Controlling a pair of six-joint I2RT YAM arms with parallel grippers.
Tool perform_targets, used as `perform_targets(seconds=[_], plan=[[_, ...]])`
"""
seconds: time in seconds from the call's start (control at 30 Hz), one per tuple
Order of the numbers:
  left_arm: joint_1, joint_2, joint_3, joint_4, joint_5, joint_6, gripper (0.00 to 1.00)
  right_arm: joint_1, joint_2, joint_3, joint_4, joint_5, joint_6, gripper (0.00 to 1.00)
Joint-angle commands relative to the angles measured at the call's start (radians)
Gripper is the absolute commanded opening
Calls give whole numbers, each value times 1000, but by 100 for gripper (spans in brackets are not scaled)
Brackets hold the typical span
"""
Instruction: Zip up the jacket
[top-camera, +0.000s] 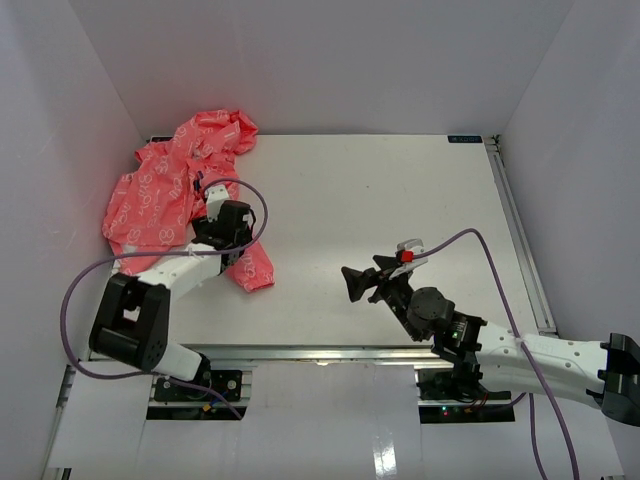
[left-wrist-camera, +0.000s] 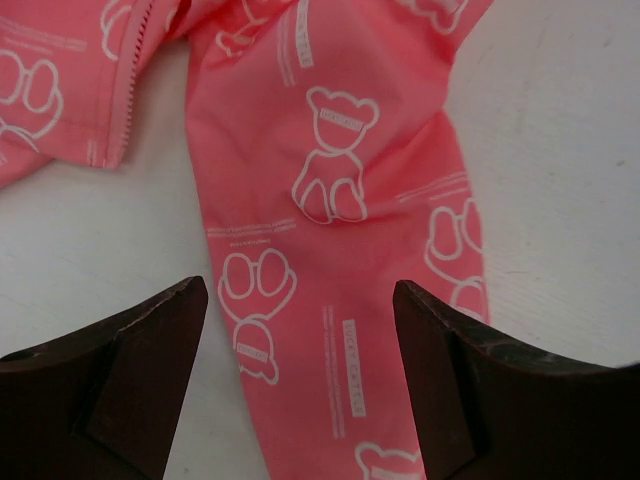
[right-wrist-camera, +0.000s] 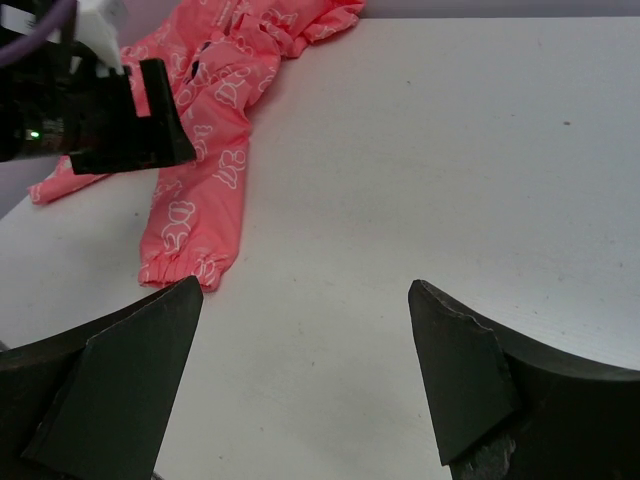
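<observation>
Directly under the wide-open left gripper (left-wrist-camera: 300, 295), a sleeve (left-wrist-camera: 335, 200) of the coral-pink thin-fabric jacket (top-camera: 150, 200) is lying lengthwise between its jaws.

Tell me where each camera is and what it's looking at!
Top external: above and behind the bases, looking down on the table, the jacket, the left arm and the right arm.
Left wrist: on the left arm, looking down at the jacket's sleeve, with the open left gripper at the bottom.
Right wrist: low over the table, facing across to the jacket, with the open right gripper at the bottom.
Shared: top and right wrist views both show the left arm at the jacket.
</observation>
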Motion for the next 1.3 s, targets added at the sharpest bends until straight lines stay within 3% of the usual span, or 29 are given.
perform_targets(seconds=[0.0, 0.17, 0.27, 0.37, 0.43, 0.6, 0.63, 0.9, 1.0, 1.2, 1.27], plan=[[13, 85, 38, -23, 80, 10, 87, 5, -36, -29, 101, -34, -14, 90], [13, 56, -3, -9, 199, -8, 86, 4, -36, -8, 61, -24, -5, 90], [13, 64, -22, -27, 242, -24, 79, 4, -30, -18, 91, -22, -8, 90], [13, 57, -52, -37, 295, -44, 63, 5, -9, -12, 92, -7, -16, 90], [13, 50, -71, -14, 328, -48, 41, 3, -6, -5, 88, -15, -20, 90], [0, 84, -67, 18, 400, -46, 3, 5, -29, -13, 91, -11, -24, 90], [-14, 89, -59, 21, 407, -46, 0, 4, -35, -14, 92, -10, -23, 90], [-260, 157, 47, 141, 537, -52, 0, 5, -35, -2, 55, -8, 15, 90], [-328, 265, 165, 168, 549, -73, 0, 5, -40, 6, 32, -32, 36, 91], [-394, 456, 528, 221, 765, -78, 0, 5, -88, -29, 49, 30, 33, 91], [-412, 494, 609, 214, 770, -70, 3, 5, -98, -25, 38, 44, 36, 91]])
